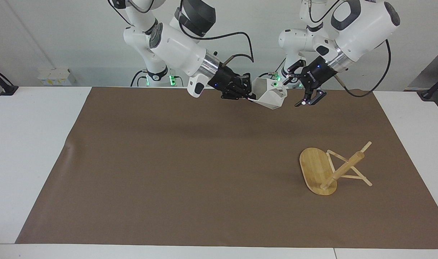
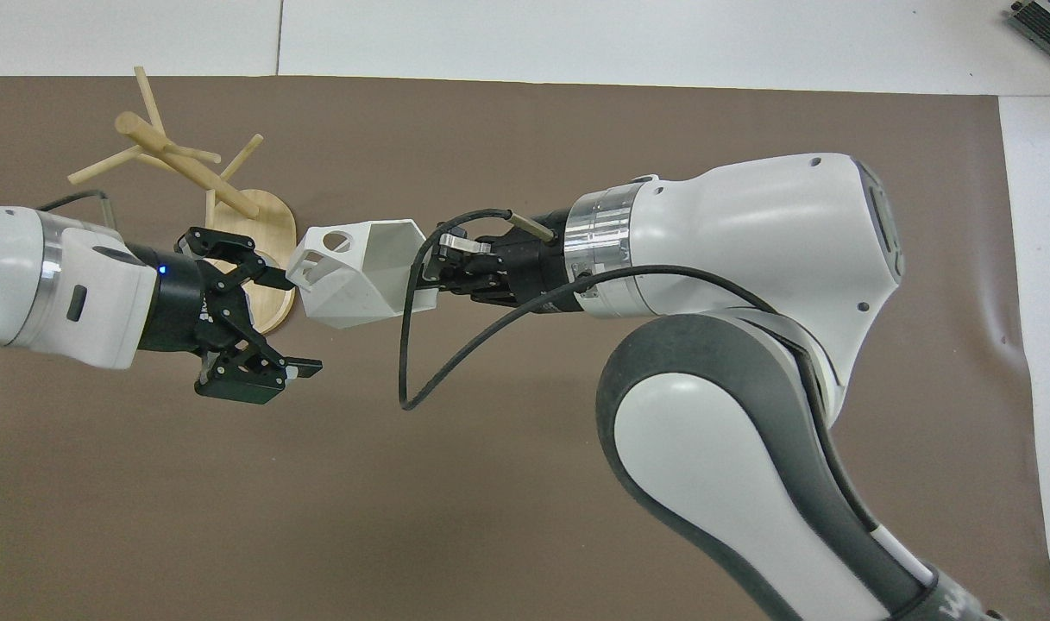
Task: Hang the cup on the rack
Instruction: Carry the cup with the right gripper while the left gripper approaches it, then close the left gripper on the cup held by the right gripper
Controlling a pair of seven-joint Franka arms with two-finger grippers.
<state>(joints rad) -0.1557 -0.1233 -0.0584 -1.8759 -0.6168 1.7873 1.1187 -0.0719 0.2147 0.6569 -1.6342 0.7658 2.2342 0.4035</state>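
Mid-air handover pending: risk of a fumbled transfer.

Small white faceted cup (image 1: 270, 96) clamped at its rim by right gripper (image 1: 244, 95), fingers shut on the wall, held aloft at upper centre of the facing view, handle hole turned toward left gripper (image 1: 310, 100). Left gripper fingers spread wide, just beside the cup's handle end, apparently not touching. Likely hazards: release before a firm second grip, dropping the cup onto brown mat (image 1: 190, 169). Light bamboo rack (image 1: 328, 172), lower right, stands upright on its flat base; pegs usable as it stands.
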